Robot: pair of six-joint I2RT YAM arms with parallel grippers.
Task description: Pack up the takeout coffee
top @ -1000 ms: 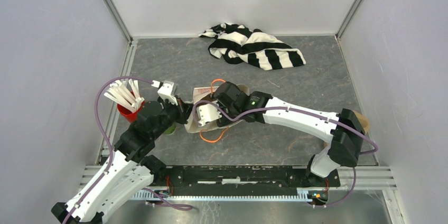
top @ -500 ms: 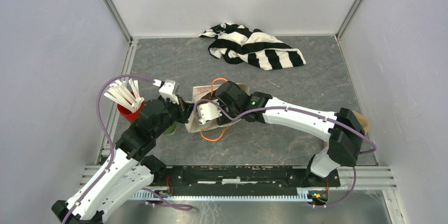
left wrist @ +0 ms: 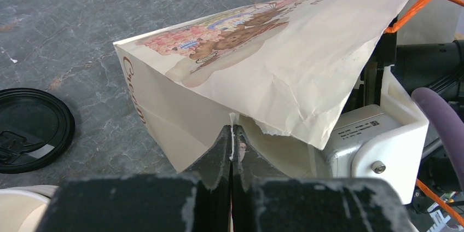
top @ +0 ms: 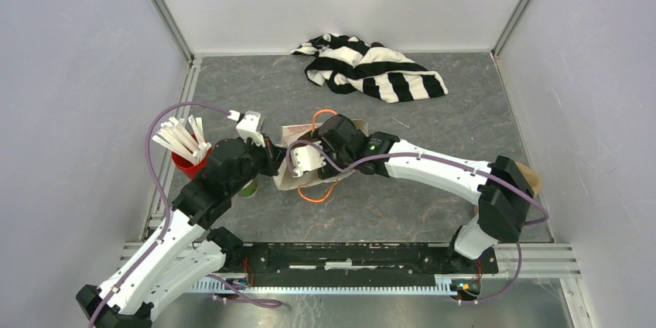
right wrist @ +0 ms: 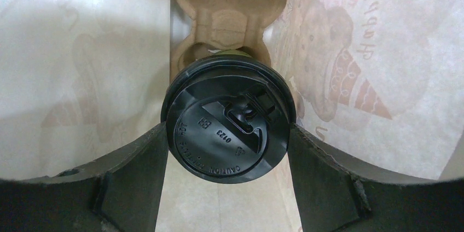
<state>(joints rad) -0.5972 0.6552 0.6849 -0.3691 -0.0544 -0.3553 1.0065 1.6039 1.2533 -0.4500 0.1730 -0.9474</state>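
Note:
The takeout coffee (right wrist: 227, 125) is a green cup under a black lid. It sits in a cardboard cup carrier (right wrist: 224, 7) inside a cream paper bag (right wrist: 372, 51). My right gripper (right wrist: 227, 131) is inside the bag, and its fingers (right wrist: 142, 161) press the lid's two sides. In the top view the bag (top: 298, 138) stands upright at the table's middle, hiding the cup. My left gripper (left wrist: 232, 131) is shut on the torn edge of the bag's mouth (left wrist: 262, 62) and holds it up.
A loose black lid (left wrist: 30, 131) lies left of the bag, beside a lidless green cup (top: 249, 187). A red cup of white sticks (top: 186, 150) stands at the left rail. A striped cloth (top: 371, 69) lies at the back. One orange bag handle sticks out toward the back, the other toward the front.
My left arm has shifted slightly right and back with the bag's edge. The bag and the right wrist have moved a little with it.

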